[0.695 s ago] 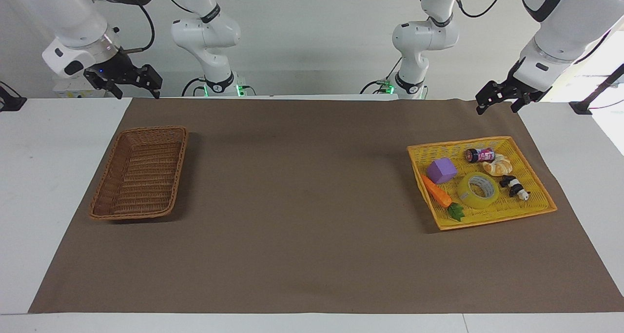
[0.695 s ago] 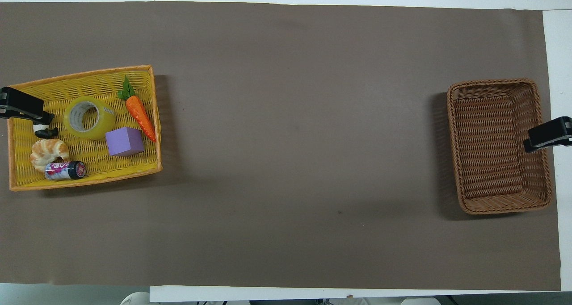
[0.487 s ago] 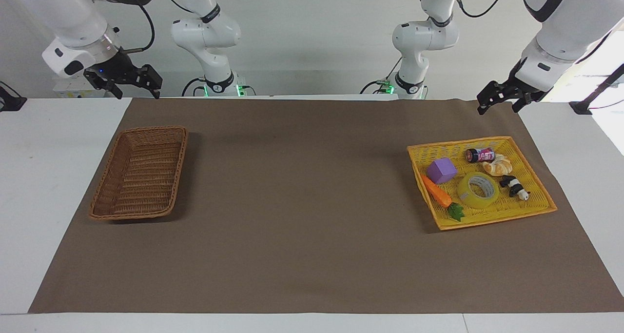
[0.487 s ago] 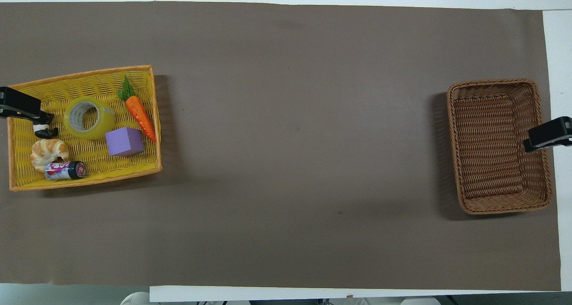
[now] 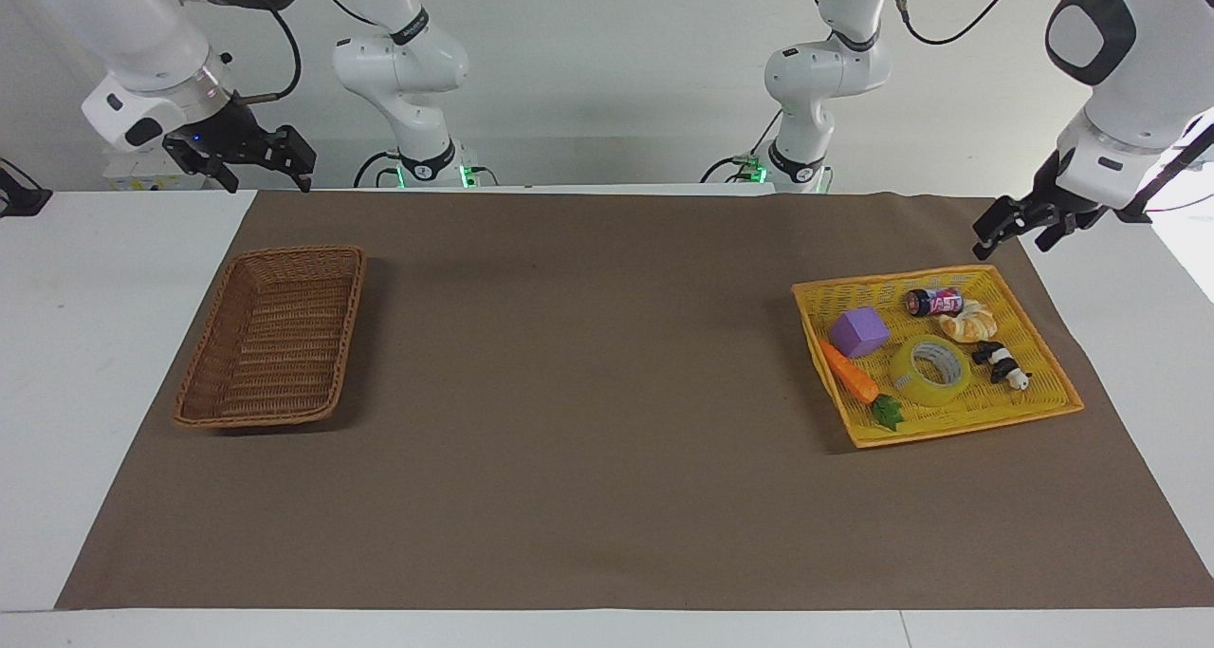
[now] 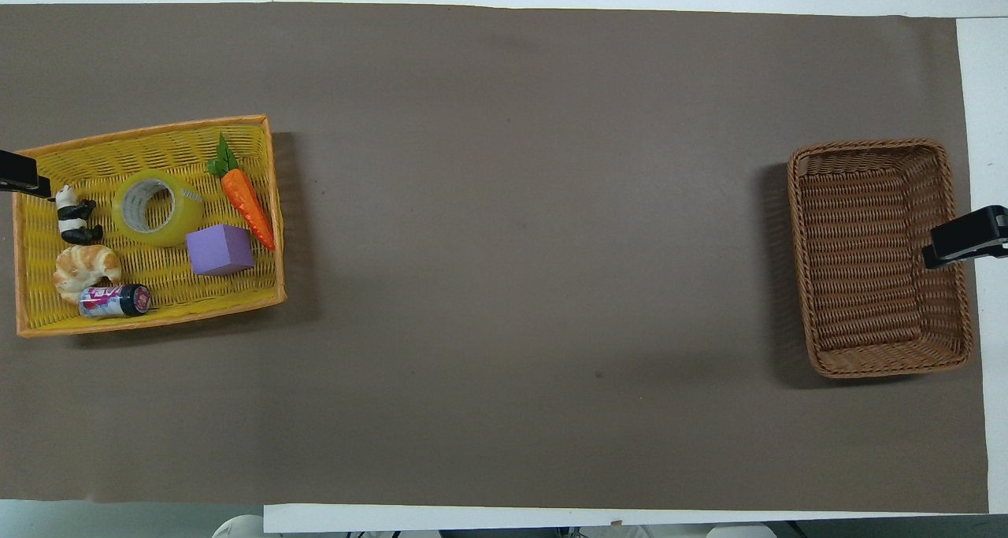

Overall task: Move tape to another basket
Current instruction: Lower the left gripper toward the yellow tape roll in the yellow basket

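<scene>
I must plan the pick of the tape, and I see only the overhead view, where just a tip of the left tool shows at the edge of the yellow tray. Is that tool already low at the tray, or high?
Observer: High. The left tool hangs in the air above the yellow tray, by its corner, touching nothing.
Operator: Are its jaws open?
Observer: Yes, open, with nothing between them.
Operator: And the right tool?
Observer: The right tool waits open, raised well above the basket, not down in it.

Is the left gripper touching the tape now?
Apart. The facing view shows the left gripper raised outside the yellow tray, while the tape lies inside it.
</scene>
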Available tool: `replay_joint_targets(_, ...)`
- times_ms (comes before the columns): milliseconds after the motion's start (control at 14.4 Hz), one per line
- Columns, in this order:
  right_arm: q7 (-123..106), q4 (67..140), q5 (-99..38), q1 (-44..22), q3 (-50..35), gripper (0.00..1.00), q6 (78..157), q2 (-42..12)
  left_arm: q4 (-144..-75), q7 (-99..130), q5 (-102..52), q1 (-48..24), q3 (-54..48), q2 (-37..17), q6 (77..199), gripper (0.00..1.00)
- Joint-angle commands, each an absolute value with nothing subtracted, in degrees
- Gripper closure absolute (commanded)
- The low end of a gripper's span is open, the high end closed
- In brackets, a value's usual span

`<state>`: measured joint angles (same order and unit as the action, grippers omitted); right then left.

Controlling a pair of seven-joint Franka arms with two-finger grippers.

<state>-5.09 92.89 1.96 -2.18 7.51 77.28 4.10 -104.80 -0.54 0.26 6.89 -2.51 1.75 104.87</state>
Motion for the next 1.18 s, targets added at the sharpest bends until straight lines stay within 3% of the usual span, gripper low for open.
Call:
replay_joint_targets(0,-5.71,94.31,2.29,-2.2,7.47,0.0,77.52,5.45,-116.87,-0.44,-0.09,7.65,-2.81,3.87,119.3,0.0)
replay_joint_targets(209,-5.71,94.31,2.29,-2.2,7.47,0.0,77.52,5.45,-120.41,1.13,-0.09,7.04,-2.81,-0.07,130.05,0.0)
replay_joint_targets(278,-5.71,94.31,2.29,-2.2,7.47,0.0,77.43,5.45,-118.58,2.45,-0.09,7.64,-2.9,-2.87,129.9,0.1)
replay_joint_targets(348,-5.71,94.31,2.29,-2.2,7.47,0.0,77.52,5.45,-116.22,2.29,-0.09,7.73,-2.9,-5.08,128.42,0.31)
replay_joint_targets(417,-5.71,94.31,2.29,-2.2,7.47,0.0,77.52,5.45,-115.93,2.37,-0.09,7.65,-2.9,-6.23,128.32,0.34)
replay_joint_targets(1112,-5.71,94.31,2.29,-2.2,7.47,0.0,77.52,5.45,-117.33,0.26,-0.09,8.61,-2.81,-11.25,133.33,0.36)
